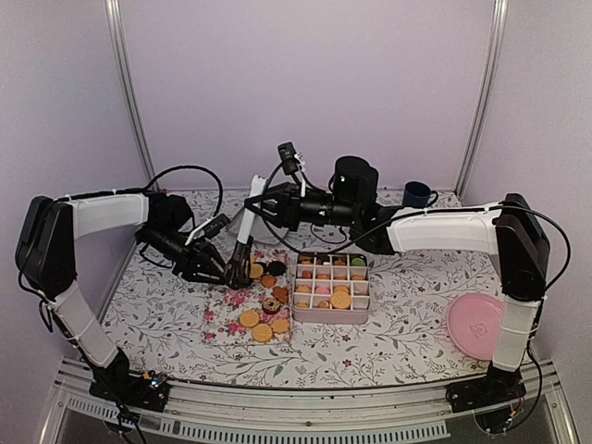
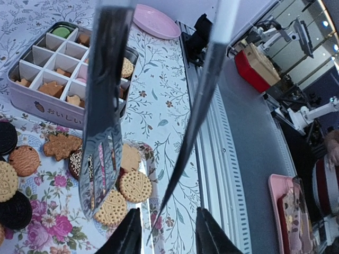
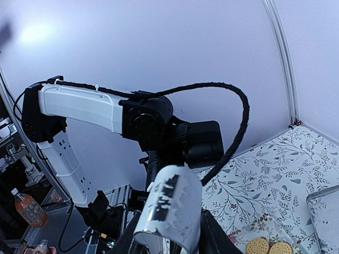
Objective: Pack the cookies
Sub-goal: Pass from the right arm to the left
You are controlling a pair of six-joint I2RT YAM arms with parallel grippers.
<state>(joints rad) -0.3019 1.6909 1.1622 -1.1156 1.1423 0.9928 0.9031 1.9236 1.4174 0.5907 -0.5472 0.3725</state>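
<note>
Several round cookies (image 1: 263, 317), golden and dark, lie on a floral cloth (image 1: 222, 324) left of the compartment box (image 1: 331, 314), which holds more. My right gripper (image 1: 259, 205) is shut on the white bent end of a pair of tongs (image 3: 170, 209). The tongs (image 1: 244, 242) slant down toward the cloth. In the left wrist view their two blades (image 2: 103, 127) hang over golden cookies (image 2: 134, 186). The thin right blade's tip sits between the fingers of my left gripper (image 2: 168, 226). The fingers stand apart, and neither touches the blade.
A pink plate (image 1: 475, 325) lies at the front right and a dark blue mug (image 1: 417, 194) stands at the back. The table's metal front rail (image 2: 212, 159) runs close beside the cloth. Dark cookies (image 2: 15, 209) lie on the cloth's right part.
</note>
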